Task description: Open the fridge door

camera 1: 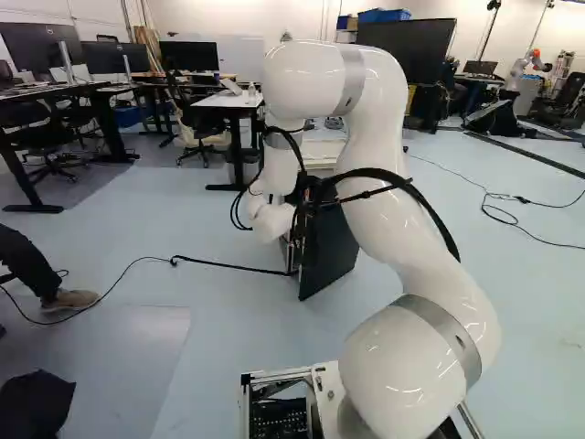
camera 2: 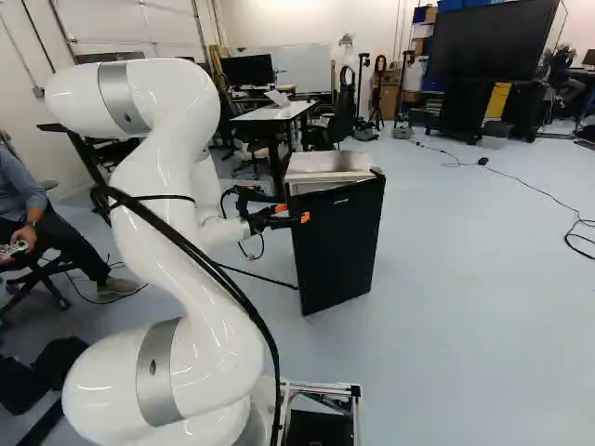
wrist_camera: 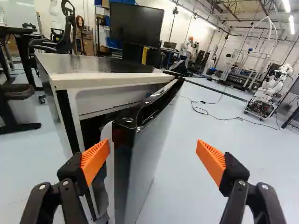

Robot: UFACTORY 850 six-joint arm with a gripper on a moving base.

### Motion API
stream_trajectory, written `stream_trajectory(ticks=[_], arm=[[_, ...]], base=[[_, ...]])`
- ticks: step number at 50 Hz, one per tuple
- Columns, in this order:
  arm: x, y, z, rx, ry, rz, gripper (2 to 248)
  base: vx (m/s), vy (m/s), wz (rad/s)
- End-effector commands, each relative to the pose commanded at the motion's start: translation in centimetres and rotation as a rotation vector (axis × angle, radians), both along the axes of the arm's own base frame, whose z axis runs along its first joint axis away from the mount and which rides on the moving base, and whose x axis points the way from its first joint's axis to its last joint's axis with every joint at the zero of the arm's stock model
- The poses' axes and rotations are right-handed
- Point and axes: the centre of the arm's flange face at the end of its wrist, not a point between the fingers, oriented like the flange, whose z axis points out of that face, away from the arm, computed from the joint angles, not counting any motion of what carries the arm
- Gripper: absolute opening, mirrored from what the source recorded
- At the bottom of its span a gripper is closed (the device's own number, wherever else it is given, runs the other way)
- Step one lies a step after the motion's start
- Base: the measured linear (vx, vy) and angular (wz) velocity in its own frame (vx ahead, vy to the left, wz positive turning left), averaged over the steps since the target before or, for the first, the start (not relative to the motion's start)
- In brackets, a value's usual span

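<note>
Reaching forward with the white arm (camera 1: 379, 183) toward a compact fridge (camera 2: 330, 172) on the pale blue floor (camera 2: 465, 279), just right of the arm in the right base view and partly hidden behind it in the left base view. Showing the black fridge door (camera 2: 337, 246) upright and ajar, with a wedge-shaped gap between door and cabinet, widest at the edge nearest the pincer (camera 2: 293, 214). Holding the pincer (wrist_camera: 154, 151) released, orange pads (wrist_camera: 211, 161) spread wide, grasping nothing: one finger at the gap, by the door's inner side, and the other off its outer face, well apart from it. Leaving any contact between the inner finger and the door edge unclear. Showing, beyond the fridge in the right base view, a white-topped desk (camera 2: 276, 112) and a large dark screen (camera 2: 488, 65), and in the left base view a black cable (camera 1: 228, 266) on the floor, reaching the fridge's foot
</note>
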Motion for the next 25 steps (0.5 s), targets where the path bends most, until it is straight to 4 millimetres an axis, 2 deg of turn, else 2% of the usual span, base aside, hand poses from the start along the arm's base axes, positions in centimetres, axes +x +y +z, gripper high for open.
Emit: stream_trajectory(ticks=[25], arm=[[-0.01,-0.02,0.38,-0.004,-0.01,-0.001,247]], base=[[0.0,0.0,0.0]])
